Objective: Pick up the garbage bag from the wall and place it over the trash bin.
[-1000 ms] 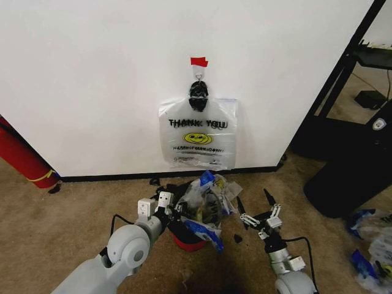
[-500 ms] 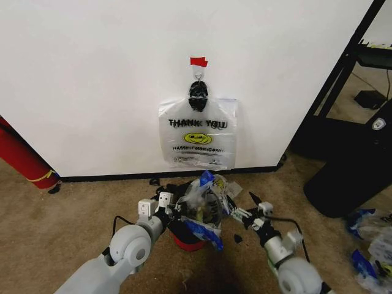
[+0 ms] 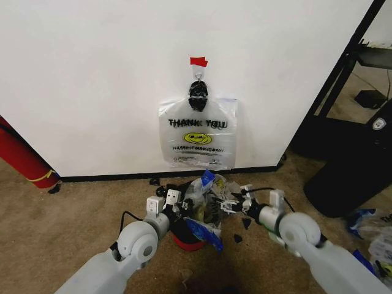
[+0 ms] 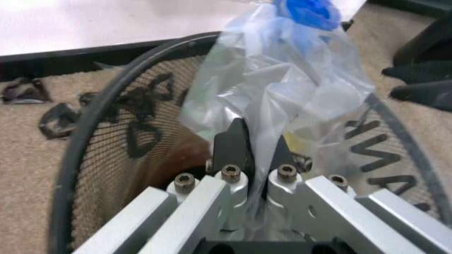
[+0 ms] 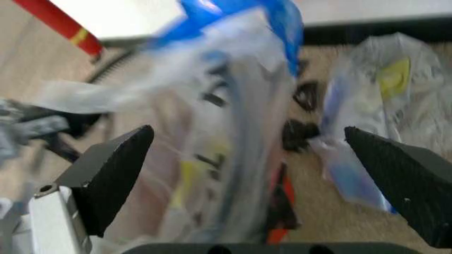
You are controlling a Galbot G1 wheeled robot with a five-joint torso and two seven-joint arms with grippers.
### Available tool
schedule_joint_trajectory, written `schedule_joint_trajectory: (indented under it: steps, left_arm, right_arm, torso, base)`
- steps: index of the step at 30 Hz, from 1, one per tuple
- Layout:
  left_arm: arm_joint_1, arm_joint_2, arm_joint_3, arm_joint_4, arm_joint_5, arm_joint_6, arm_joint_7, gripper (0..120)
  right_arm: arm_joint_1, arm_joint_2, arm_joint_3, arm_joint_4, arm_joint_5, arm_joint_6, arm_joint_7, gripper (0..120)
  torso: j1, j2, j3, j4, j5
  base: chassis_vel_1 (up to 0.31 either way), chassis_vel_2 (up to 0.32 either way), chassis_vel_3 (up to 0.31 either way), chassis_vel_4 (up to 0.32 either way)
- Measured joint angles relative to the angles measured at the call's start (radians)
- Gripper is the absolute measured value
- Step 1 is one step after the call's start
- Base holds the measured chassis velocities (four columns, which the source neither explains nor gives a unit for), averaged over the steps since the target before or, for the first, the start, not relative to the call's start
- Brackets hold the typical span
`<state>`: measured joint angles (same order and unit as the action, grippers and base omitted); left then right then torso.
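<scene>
Two grippers working at the bin (image 3: 184, 236) | progress: bag (image 3: 208, 205) already off the wall (image 3: 92, 73), sitting crumpled on the bin's rim, not yet spread over it | left gripper (image 4: 255, 159) pinching a fold of bag | right gripper (image 5: 272, 164) spread wide around it | bag: see-through, wrinkled, blue patches.
</scene>
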<state>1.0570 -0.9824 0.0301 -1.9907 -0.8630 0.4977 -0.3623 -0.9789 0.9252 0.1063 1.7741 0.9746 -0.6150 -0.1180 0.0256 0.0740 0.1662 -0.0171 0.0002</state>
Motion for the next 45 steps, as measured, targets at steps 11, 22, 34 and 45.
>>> schedule_joint_trajectory:
  steps: [11, 22, 34, 45]
  left_arm:
    - [0.03, 0.013, -0.022, 0.01, 0.027, -0.03, 0.005, 0]
    - [0.049, 0.012, -0.025, 0.013, 0.04, -0.036, 0.005, 0]
    - [0.069, 0.018, -0.032, -0.016, 0.045, -0.036, 0.003, 0]
    - [0.086, 0.014, -0.038, -0.033, 0.053, -0.034, 0.003, 0]
  right_arm:
    - [0.089, 0.022, -0.027, -0.077, -0.003, -0.124, -0.037, 100]
    - [0.1, 0.021, -0.055, -0.059, 0.015, -0.124, -0.04, 100]
    - [0.149, 0.052, -0.127, -0.105, 0.002, -0.121, 0.049, 99]
    - [0.136, 0.074, -0.143, -0.126, -0.019, -0.119, 0.049, 65]
  torso:
    - [0.0, 0.0, 0.0, -0.0003, -0.0002]
    - [0.0, 0.0, 0.0, -0.0001, -0.0002]
    - [0.0, 0.0, 0.0, 0.0, -0.0002]
    - [0.0, 0.0, 0.0, -0.0001, -0.0002]
  base:
    - [0.0, 0.0, 0.0, 0.0]
    - [0.0, 0.0, 0.0, 0.0]
    - [0.0, 0.0, 0.0, 0.0]
    - [0.0, 0.0, 0.0, 0.0]
